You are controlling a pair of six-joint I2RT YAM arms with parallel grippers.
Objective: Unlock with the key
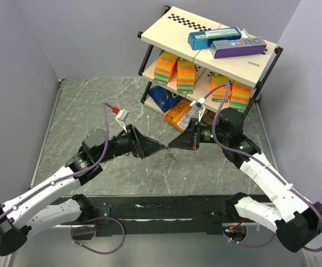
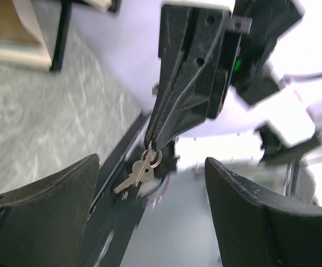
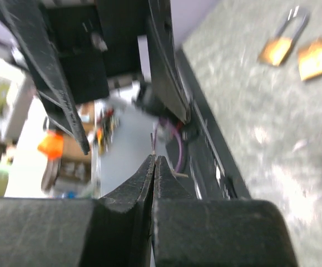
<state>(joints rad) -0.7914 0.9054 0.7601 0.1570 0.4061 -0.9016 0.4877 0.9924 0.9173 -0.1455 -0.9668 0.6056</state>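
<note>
Grey-veined worktop [image 1: 94, 105] between plain lilac walls sets the scene, with a three-tier shelf rack [image 1: 172, 30] loaded with coloured boxes in the far right corner. Left arm [image 1: 44, 192] and right arm [image 1: 266, 178] reach in from the near edge and meet almost tip to tip above the middle of the worktop. The left gripper [image 1: 162, 148] has its fingers spread wide apart and empty. The right gripper [image 1: 171, 146] has its fingers pressed together, and the left wrist view shows them pinching a small ring. From that ring the key [image 2: 134, 179] dangles in the air with a second small key against it, clear of the surface and framed between the open left fingers. Two brass padlocks [image 3: 283, 44], blurred in the right wrist view, lie flat on the worktop, untouched and apart from both arms. By these pictures the job is at an early stage. The key is secured in the right arm's grip, but no padlock is held or steadied and the key is nowhere near a keyhole. Taking up a lock, inserting the key and turning it all remain to be done.
</note>
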